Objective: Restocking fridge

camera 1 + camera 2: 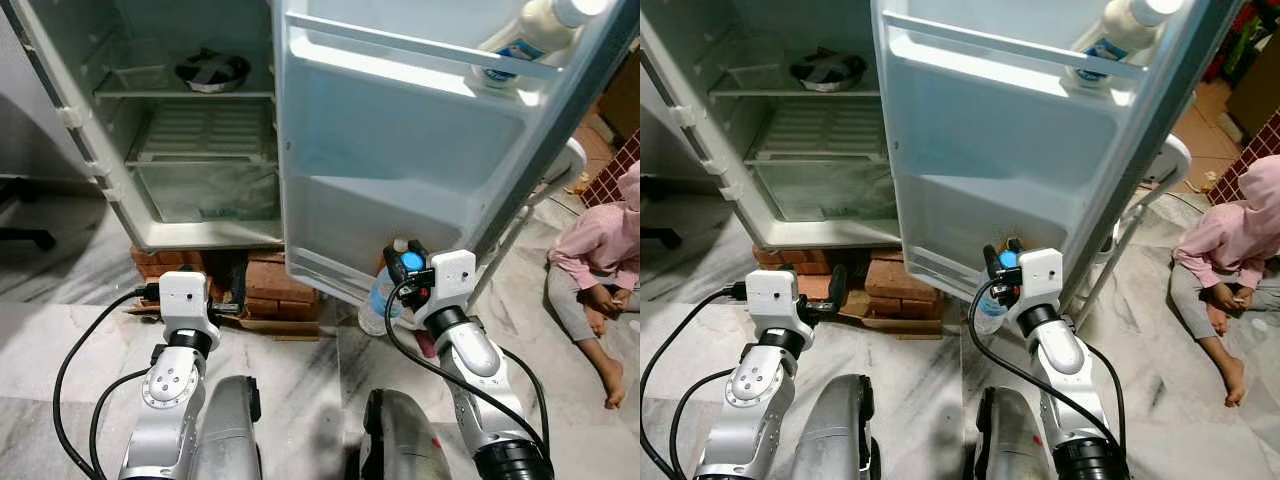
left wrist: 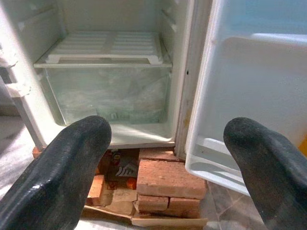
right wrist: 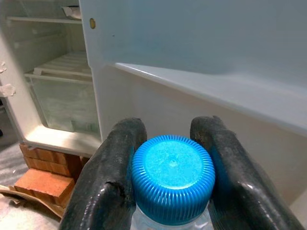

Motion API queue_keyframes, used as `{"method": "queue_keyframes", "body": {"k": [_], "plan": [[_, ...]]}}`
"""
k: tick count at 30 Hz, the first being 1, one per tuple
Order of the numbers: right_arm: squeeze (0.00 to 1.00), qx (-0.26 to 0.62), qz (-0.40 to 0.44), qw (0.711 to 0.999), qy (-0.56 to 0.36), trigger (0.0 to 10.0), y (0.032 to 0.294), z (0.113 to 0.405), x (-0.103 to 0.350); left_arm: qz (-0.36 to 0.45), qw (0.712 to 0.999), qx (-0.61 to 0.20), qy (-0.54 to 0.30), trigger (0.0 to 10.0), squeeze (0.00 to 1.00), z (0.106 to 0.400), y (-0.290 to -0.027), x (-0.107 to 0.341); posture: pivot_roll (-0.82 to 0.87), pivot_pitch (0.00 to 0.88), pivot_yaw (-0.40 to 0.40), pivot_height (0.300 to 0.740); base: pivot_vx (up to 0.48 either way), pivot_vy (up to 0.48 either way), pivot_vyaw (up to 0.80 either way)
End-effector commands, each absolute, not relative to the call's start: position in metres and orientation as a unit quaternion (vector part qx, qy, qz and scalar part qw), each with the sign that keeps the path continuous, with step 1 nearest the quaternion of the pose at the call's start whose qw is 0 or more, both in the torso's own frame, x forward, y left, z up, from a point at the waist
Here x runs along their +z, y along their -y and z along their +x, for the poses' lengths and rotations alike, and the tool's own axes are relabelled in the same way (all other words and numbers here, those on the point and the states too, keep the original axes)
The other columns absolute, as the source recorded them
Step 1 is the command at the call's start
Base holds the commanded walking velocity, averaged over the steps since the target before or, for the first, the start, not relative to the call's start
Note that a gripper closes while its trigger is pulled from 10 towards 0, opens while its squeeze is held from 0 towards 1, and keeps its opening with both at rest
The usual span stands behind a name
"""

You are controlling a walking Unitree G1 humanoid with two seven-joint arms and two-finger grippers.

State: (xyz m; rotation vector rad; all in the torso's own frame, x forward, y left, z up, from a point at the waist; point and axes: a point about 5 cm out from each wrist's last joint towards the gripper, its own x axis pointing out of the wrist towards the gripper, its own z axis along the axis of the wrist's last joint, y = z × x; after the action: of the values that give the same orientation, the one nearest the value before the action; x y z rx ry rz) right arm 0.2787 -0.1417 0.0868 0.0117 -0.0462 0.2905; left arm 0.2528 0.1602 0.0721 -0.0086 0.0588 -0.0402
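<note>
No legible text anywhere. White bottle (image 1: 527,38) on the top shelf of the fridge door (image 1: 400,150) has a blue-and-white label, print too small and blurred to read. Blue cap (image 3: 172,177) of the water bottle is plain ribbed plastic, no embossing visible. Scrap of printed packaging (image 2: 122,170) among the bricks (image 2: 165,184) under the fridge: unreadable.

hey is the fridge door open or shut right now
Open. The fridge door is swung wide, baring its inner racks and the shelves inside, while the right pincer holds a blue-capped bottle before it.
</note>
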Motion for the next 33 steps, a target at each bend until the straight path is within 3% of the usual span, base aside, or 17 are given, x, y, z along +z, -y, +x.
{"method": "queue_keyframes", "body": {"k": [1, 11, 18, 33], "plan": [[0.0, 0.144, 0.001, 0.988, 0.047, 10.0, 0.1422, 0.2822, 0.0969, 0.0, 0.999, -0.023, -0.024, 10.0, 0.0, 0.2531, -0.1606, 0.074, 0.09, 0.075, -0.045, 0.626, 0.266, 0.401, 0.0], [0.0, 0.141, -0.001, 0.989, 0.048, 10.0, 0.1435, 0.283, 0.0976, 0.003, 0.999, -0.031, -0.02, 10.0, 0.0, 0.253, -0.1586, 0.0743, 0.08, 0.074, -0.044, 0.626, 0.287, 0.377, 0.0], [0.0, 0.136, -0.004, 0.989, 0.051, 10.0, 0.1445, 0.2834, 0.0983, 0.007, 0.999, -0.032, -0.025, 10.0, 0.0, 0.2535, -0.1583, 0.0729, 0.08, 0.075, -0.041, 0.626, 0.371, 0.0, 0.0], [0.0, 0.107, -0.022, 0.993, 0.054, 10.0, 0.1503, 0.2853, 0.0987, 0.017, 0.999, -0.037, -0.028, 10.0, 0.0, 0.2546, -0.1589, 0.0726, 0.09, 0.08, -0.036, 0.626, 0.0, 0.0, 0.0]]}}
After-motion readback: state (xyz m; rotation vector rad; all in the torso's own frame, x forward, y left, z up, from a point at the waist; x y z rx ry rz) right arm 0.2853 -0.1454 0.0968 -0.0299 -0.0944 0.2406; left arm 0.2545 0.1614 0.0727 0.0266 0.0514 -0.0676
